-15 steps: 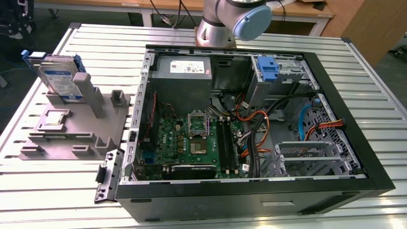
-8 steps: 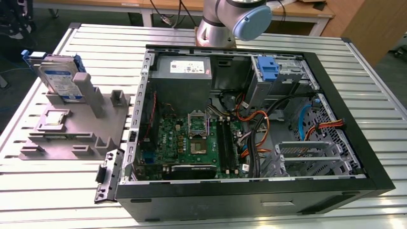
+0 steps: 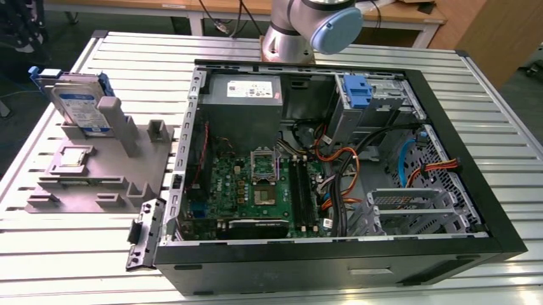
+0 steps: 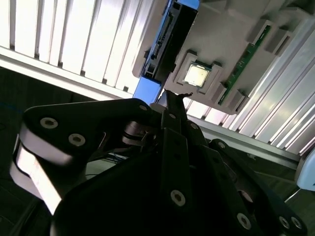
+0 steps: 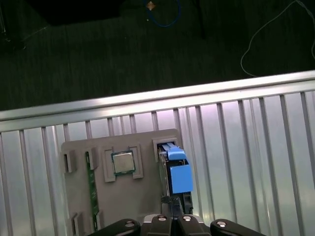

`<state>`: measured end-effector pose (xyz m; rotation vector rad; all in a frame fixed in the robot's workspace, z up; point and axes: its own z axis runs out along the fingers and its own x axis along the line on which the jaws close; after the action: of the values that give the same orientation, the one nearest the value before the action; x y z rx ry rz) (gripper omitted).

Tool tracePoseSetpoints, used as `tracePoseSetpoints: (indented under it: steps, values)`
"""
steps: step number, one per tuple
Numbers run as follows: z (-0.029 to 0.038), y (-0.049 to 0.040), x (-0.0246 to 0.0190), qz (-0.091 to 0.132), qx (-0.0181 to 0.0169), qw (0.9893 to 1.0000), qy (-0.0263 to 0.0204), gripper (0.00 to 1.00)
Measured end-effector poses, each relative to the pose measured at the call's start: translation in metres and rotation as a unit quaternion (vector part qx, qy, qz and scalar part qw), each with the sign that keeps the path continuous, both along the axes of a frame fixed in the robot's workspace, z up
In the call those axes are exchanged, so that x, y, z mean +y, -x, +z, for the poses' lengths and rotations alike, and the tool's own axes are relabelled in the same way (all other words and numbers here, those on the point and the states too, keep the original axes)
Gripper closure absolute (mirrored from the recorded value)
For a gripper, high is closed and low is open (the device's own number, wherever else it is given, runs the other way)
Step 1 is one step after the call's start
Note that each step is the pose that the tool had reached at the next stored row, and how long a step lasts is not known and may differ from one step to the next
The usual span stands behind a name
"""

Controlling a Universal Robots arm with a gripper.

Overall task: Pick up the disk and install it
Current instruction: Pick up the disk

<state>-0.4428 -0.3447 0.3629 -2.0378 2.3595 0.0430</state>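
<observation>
The disk (image 3: 82, 105) stands upright on its edge in a slot of the grey fixture (image 3: 98, 181), at the exterior view's left, outside the computer case. It is grey metal with a white-and-blue label and a blue carrier around it. In both wrist views I look down on it edge-on: the disk (image 5: 174, 172) with its blue tab, and the disk (image 4: 158, 54). My gripper (image 4: 172, 97) hangs well above the fixture, close to the disk's line, its black fingers drawn together and holding nothing. Its tips (image 5: 173, 216) sit just beside the disk's end.
The open black computer case (image 3: 339, 254) lies on the slatted aluminium table (image 3: 127, 51). Inside are the silver drive bay with a blue bracket (image 3: 358, 92), a grey power supply (image 3: 246, 89), a green motherboard (image 3: 254, 187) and loose cables. The fixture also holds a processor (image 5: 123, 162) and a memory stick (image 4: 243, 61).
</observation>
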Motion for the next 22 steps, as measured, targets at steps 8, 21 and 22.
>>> tracePoseSetpoints:
  steps: [8, 21, 22]
  values:
    - [-0.0025, 0.0033, 0.0024, 0.005, 0.0, 1.0, -0.0025, 0.9]
    - [-0.0027, 0.0037, 0.0024, 0.005, 0.0, 1.0, -0.0026, 0.77]
    - [-0.0027, 0.0037, 0.0024, 0.005, 0.0, 1.0, -0.0025, 0.71]
